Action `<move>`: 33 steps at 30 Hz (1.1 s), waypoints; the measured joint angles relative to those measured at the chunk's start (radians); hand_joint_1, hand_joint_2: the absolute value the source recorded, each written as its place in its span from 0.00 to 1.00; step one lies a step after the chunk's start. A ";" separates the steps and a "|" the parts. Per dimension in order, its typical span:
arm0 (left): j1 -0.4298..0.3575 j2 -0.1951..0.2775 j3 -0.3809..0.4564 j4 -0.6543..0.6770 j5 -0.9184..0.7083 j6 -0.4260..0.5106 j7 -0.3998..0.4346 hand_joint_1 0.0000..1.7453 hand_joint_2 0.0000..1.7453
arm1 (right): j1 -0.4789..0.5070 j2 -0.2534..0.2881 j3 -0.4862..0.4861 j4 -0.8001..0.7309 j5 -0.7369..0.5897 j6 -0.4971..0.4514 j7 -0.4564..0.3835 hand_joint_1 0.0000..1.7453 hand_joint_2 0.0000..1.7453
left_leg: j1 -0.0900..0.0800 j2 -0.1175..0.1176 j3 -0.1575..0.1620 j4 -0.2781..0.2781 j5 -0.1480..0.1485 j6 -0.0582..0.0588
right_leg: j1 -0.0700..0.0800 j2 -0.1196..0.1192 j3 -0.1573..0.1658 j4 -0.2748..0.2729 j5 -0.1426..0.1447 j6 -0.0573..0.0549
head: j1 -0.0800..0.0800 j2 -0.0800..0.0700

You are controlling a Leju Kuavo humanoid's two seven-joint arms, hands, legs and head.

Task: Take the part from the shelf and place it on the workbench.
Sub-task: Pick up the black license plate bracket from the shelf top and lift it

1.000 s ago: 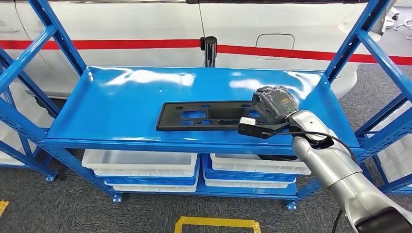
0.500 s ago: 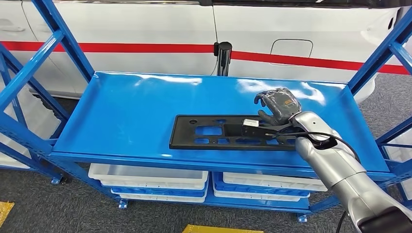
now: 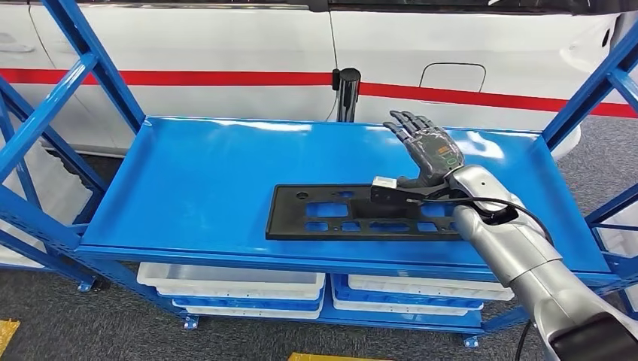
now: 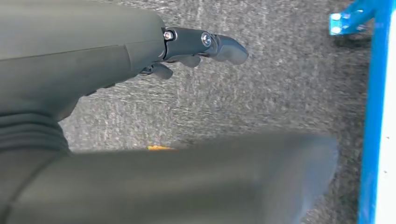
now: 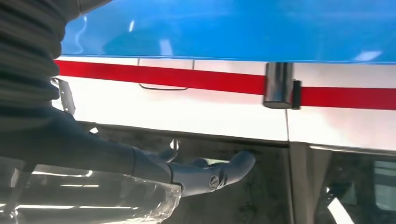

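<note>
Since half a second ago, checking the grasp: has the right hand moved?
Yes. The right hand has lifted off the black part, fingers opening upward toward the shelf's back edge.

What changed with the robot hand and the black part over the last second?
The right robot hand opened: its fingers, curled down over the black part's right end a second ago, now point up, spread and empty. The part stayed flat on the blue shelf, not picked up. The camera shifted, so the part's apparent slide is not real.
</note>
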 joint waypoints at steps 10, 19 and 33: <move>0.000 0.001 0.003 0.000 -0.018 -0.021 0.038 0.00 0.00 | -0.006 -0.006 -0.016 -0.010 -0.026 0.036 0.014 0.00 1.00 | -0.025 -0.005 -0.001 0.000 -0.001 0.028 | -0.007 -0.006 0.003 -0.005 0.000 0.016 | 0.000 0.000; 0.001 0.002 0.006 0.000 -0.025 -0.041 0.052 0.00 0.00 | -0.018 -0.038 -0.039 -0.039 -0.033 0.062 0.017 0.00 1.00 | -0.027 -0.005 -0.001 0.000 0.001 0.033 | -0.010 -0.006 0.003 -0.006 0.002 0.025 | 0.000 0.000; 0.004 0.001 0.006 0.000 -0.045 -0.080 0.054 0.00 0.00 | -0.017 -0.081 -0.048 -0.074 -0.029 0.079 0.017 0.00 1.00 | -0.012 0.000 0.014 -0.019 0.011 0.062 | -0.019 -0.006 -0.012 0.032 -0.023 0.035 | 0.000 0.000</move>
